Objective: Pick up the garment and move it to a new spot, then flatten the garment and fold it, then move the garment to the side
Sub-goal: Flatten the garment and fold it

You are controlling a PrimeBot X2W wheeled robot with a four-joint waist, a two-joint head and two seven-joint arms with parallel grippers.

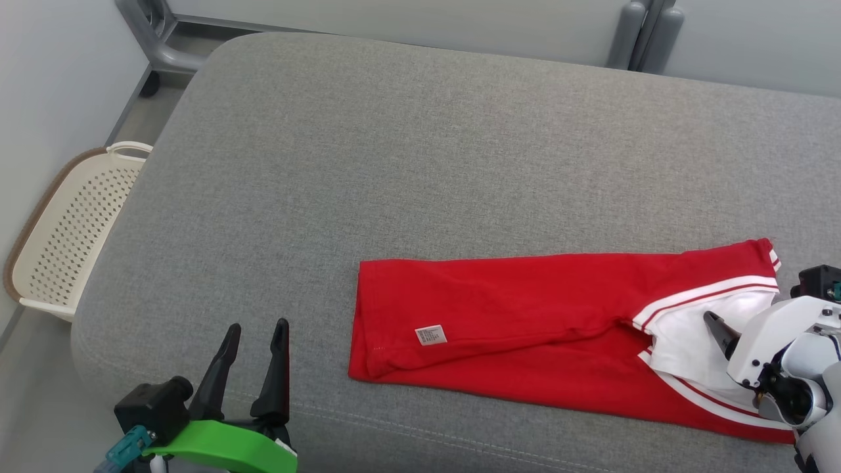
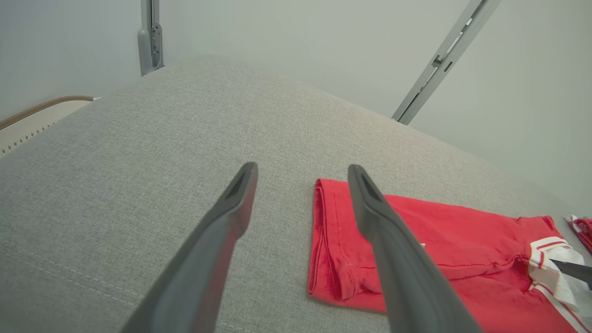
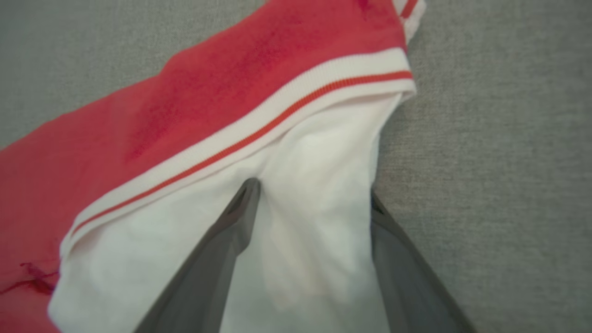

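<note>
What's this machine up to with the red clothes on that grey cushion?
A two-armed robot is working on a red garment that lies folded lengthwise on the grey cushion. Its right gripper is down at the garment's white section, fingers open on either side of the cloth, not closed on it. The left gripper hangs open near the other end, clear of the garment. A perforated basket sits on the floor alongside.

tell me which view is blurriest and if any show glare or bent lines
Right wrist view: blurriest, the red garment soft at close range. Left wrist view: the grey cushion looks bowed by the wide angle. Head view: sharp, evenly lit, no harsh glare.
</note>
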